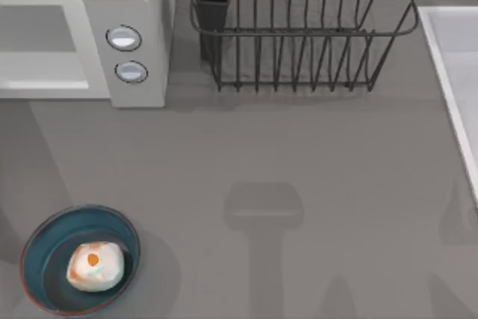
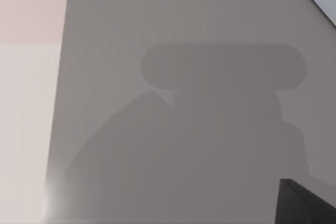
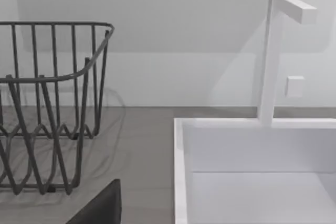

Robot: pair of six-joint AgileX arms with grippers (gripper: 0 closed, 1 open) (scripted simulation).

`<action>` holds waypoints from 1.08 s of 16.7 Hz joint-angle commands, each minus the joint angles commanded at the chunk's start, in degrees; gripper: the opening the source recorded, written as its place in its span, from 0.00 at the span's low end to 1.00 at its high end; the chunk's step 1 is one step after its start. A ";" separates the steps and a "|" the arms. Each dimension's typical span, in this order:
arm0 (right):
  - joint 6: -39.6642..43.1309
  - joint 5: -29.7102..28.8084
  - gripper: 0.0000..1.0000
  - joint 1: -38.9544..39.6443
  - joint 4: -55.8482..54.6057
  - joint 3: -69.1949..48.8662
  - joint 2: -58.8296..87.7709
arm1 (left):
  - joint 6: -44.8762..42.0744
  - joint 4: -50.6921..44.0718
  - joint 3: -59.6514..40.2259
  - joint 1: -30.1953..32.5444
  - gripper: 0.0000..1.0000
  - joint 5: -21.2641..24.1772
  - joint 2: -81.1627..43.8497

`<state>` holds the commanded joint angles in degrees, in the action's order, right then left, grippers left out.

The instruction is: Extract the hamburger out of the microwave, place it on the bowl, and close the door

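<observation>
Grey table [image 1: 299, 147] | hamburger [image 1: 95, 266] in bowl [image 1: 45, 240] | microwave [image 1: 134, 5] behind

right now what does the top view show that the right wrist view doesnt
Top view alone: the hamburger lying in the bowl at the table's front left, and the microwave at the back left with its door open. Right wrist view alone: a white faucet rising behind the sink. Both share the black wire dish rack and the grey table.
</observation>
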<state>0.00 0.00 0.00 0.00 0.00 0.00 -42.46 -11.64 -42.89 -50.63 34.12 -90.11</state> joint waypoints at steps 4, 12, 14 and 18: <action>0.00 0.00 1.00 0.00 0.00 0.00 0.00 | 4.22 1.60 4.16 4.32 0.00 -2.71 4.36; 0.00 0.00 1.00 0.00 0.00 0.00 0.00 | 16.49 6.17 16.05 17.51 0.00 -10.30 17.98; 0.00 0.00 1.00 0.00 0.00 0.00 0.00 | 16.48 6.04 15.92 17.29 0.00 -10.04 17.73; 0.00 0.00 1.00 0.00 0.00 0.00 0.00 | 19.91 6.22 16.98 21.32 0.00 -13.07 19.34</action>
<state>0.00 0.00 0.00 0.00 0.00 0.00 -22.54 -5.42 -25.91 -29.31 21.05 -70.77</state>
